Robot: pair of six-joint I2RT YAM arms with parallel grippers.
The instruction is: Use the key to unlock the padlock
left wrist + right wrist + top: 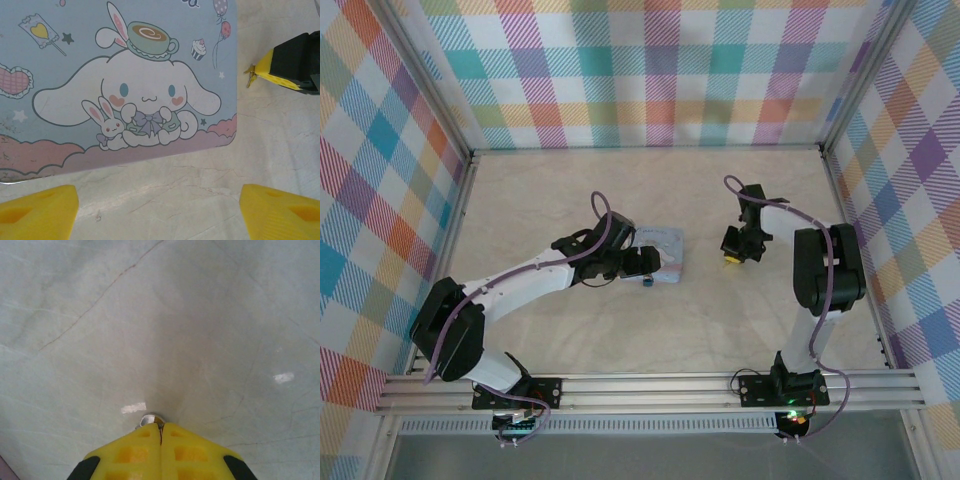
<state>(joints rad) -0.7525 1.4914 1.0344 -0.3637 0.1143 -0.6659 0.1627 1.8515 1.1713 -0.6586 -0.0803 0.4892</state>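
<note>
The table (570,200) is a pale, marble-look slab with fine hairline veins. It is boxed in by aluminium rails and by walls (650,70) of pastel plaid cloth.

Near the middle of the table lies a shallow, rectangular tin box. It is pale blue, smooth and printed with a white long-eared cartoon dog, a small rabbit, a teacup and pink clouds along its near edge. Its corner is rounded.

The left gripper (160,210) hangs over the bare table just off the tin's near edge. Its blocky yellow plastic fingertips (40,212) stand wide apart with nothing between them, so this claw is open.

The right gripper (161,432) is over the table between the tin and the right edge. Its two ribbed yellow tips are pressed flat together, pinching the key (151,420). A small rounded bit of shiny silver metal pokes out at the tips, close above the table. From the left wrist, a thin sliver sticks out of that yellow tip toward the tin.

A tiny blue object (647,284) sits at the tin's near edge beside the left claw. It is too small to tell whether it is the padlock.
</note>
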